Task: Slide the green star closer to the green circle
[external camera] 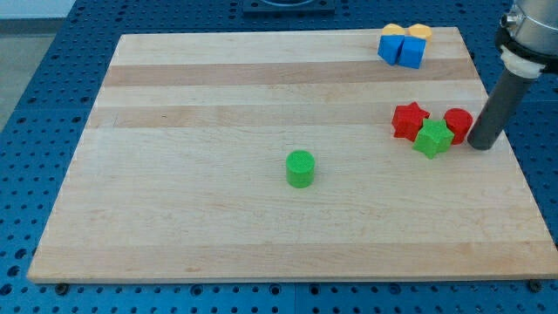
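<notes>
Near the desk's (261,235) right edge, tip (479,146) beside red block (459,123); no hand. Push green star (432,138) leftward toward green circle (300,168).

Red star (409,119) and red block (459,123) crowd the green star (432,138).

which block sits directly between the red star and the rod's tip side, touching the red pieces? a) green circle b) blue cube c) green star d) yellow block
c, the green star sits low between the red star and the red block, with my tip just to the view's right of them, while the green circle stands alone near the board's middle.
</notes>
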{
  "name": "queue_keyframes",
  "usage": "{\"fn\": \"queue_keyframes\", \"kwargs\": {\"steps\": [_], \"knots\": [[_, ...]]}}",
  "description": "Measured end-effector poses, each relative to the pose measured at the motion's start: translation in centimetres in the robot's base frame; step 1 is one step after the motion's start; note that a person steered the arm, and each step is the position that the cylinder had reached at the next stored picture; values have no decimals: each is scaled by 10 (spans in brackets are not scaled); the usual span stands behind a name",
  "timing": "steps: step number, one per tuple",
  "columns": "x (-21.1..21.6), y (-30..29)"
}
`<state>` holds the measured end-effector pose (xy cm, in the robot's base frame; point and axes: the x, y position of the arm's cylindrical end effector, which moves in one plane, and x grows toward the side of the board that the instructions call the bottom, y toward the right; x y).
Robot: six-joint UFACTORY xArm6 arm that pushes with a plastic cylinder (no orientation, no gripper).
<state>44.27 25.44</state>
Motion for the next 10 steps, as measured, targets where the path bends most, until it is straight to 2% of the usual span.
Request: {"fn": "queue_keyframes", "kwargs": {"steps": [3,6,8,10], "knots": [[-10,-54],[45,-106],[47,-157],[48,-183]]}}
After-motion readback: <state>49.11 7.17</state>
